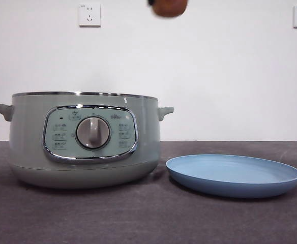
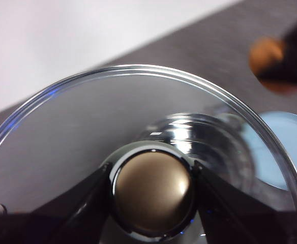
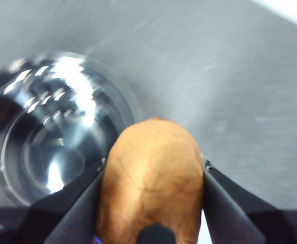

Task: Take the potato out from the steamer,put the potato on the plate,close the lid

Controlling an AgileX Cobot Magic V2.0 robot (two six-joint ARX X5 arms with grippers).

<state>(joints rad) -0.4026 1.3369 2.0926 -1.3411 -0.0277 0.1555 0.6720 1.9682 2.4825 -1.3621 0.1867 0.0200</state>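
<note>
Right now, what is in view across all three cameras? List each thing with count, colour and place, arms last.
steamer: one, sage green, open, on the table beside the plate.
plate: one, light blue, bare, on the table.
potato: one, orange-brown, held high in the air.
lid: one, clear glass, held up off the steamer.
wall sockets: two, white, on the wall.
left gripper: shut on the lid's knob.
right gripper: shut on the potato.

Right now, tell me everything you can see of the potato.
The potato is an orange-brown oval lump with matte, finely veined skin. The right gripper is shut on it, black fingers pressing both sides. It hangs high in the air, above the gap between the steamer and the plate, touching neither. The front view cuts off its upper part.
</note>
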